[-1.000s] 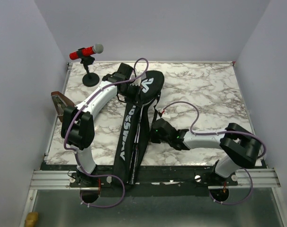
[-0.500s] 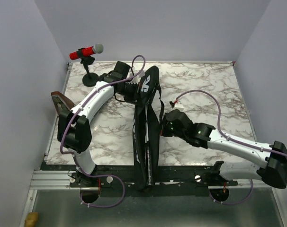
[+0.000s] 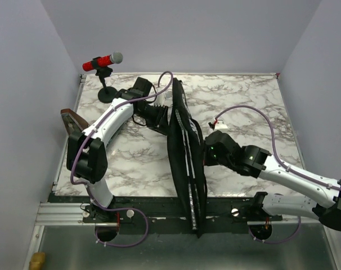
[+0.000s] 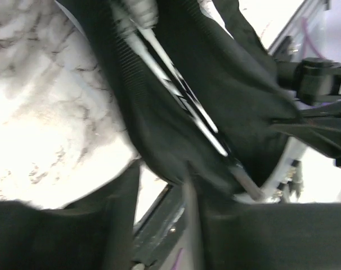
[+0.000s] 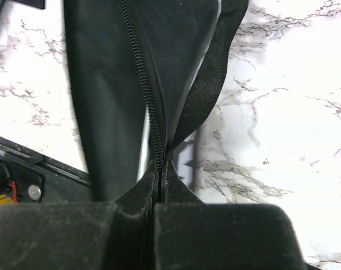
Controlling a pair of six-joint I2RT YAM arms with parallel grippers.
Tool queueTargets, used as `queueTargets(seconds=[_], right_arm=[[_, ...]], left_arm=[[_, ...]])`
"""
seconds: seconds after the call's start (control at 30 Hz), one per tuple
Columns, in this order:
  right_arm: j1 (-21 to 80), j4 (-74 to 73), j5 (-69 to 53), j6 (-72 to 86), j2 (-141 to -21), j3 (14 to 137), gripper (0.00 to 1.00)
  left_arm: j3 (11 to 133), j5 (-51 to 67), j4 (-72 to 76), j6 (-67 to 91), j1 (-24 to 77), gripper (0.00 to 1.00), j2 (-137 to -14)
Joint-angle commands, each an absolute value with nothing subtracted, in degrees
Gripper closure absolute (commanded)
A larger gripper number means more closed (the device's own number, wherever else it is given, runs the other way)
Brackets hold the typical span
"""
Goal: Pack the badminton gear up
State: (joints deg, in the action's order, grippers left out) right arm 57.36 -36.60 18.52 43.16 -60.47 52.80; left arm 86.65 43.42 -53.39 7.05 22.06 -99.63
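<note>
Progress looks late, judged from how things lie; the large black racket-shaped fabric bag (image 3: 182, 140) stands on its edge across the middle of the white marbled table (image 3: 243, 107), running from 12 o'clock to 6 o'clock and overhanging the near rail. No loose white shuttlecock and no black tube shows on the table; whether they sit inside the bag cannot be told. In the left wrist view thin pale racket shafts (image 4: 182, 93) lie within the bag's dark folds, so the rackets seem stowed.

The right gripper (image 3: 207, 153) is at 4 o'clock of the table's centre, against the bag's side; its wrist view shows the jaws pinched tight on the bag's seam, right where the black toothed zipper (image 5: 145, 84) runs down to them, with a black webbing strap (image 5: 207, 84) hanging beside. The left gripper (image 3: 159, 115) is at 11 o'clock, beside the bag's head end; its own view is blurred, yet the jaws appear narrowly parted with nothing between them.

What seems left is closing: a pale gap beside the zipper suggests the seam is not fully drawn shut, though this is hard to confirm.

A red microphone on a black stand (image 3: 103, 61) stands at 10 o'clock; a brown wedge-shaped object (image 3: 69, 119) sits at the 9 o'clock edge; both are well apart from the bag.
</note>
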Motion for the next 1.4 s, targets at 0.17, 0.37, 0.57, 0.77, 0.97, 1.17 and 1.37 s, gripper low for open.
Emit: queueTargets(seconds=[0.17, 0.37, 0.57, 0.77, 0.97, 1.17, 1.37], right_arm=[[57.3, -37.09, 19.95, 40.6, -62.14, 55.02, 1.0], [57.3, -37.0, 19.07, 41.84, -60.91, 54.05, 1.0], [57.3, -37.09, 16.97, 42.01, -60.03, 54.05, 1.0], [57.39, -38.67, 14.42, 40.26, -58.8, 56.07, 0.99], [57.22, -37.97, 6.7, 37.01, -55.9, 58.0, 0.99], [57.3, -33.22, -4.73, 36.56, -51.16, 58.27, 1.0], [57.22, -33.84, -10.19, 37.18, -47.82, 58.27, 1.0]], left_arm=[[90.26, 52.91, -55.64, 1.41, 21.71, 0.44, -92.99], [88.52, 50.9, -54.77, -5.17, 21.53, 0.45, -92.56], [75.79, 43.08, -42.65, -22.03, 21.27, 0.33, -82.55], [64.25, 39.12, -33.93, -41.99, 20.74, 0.09, -68.4], [64.52, 38.32, -42.27, -62.18, 19.95, 0.01, -63.47], [55.64, 36.65, -31.56, -80.05, 19.86, 0.01, -57.92], [57.4, 38.05, -32.07, -87.95, 19.08, 0.01, -62.75]])
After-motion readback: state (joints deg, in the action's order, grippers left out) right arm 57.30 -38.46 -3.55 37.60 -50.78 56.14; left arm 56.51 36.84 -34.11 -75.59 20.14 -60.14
